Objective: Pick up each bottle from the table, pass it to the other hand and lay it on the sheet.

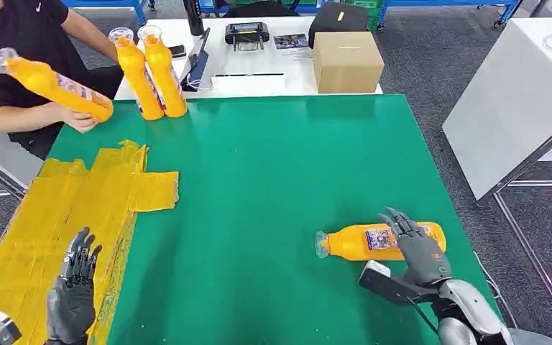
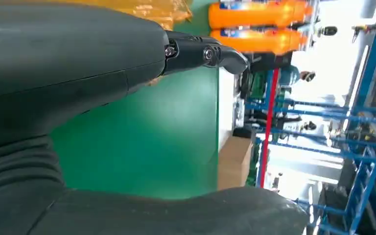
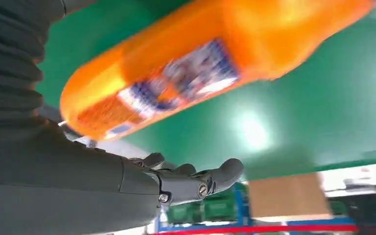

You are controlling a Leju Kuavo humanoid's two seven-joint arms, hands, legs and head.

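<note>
An orange bottle [image 1: 352,243] [image 3: 200,63] lies on its side on the green table [image 1: 273,180], cap end towards the left. My right hand [image 1: 418,248] [image 3: 127,181] hovers over its base end with fingers [image 3: 200,183] stretched out, not closed around it. My left hand [image 1: 74,287] [image 2: 78,73] is open above the near part of the yellow sheet [image 1: 65,208], holding nothing. Two more orange bottles [image 1: 140,75] [image 1: 165,72] stand upright at the table's far left corner. A person at the far left holds another orange bottle [image 1: 54,85] tilted above the table edge.
A cardboard box [image 1: 346,61] and small devices sit on the white table beyond the green one. Another white table [image 1: 517,100] stands to the right across a gap of floor. The green table's right edge runs just beside the lying bottle.
</note>
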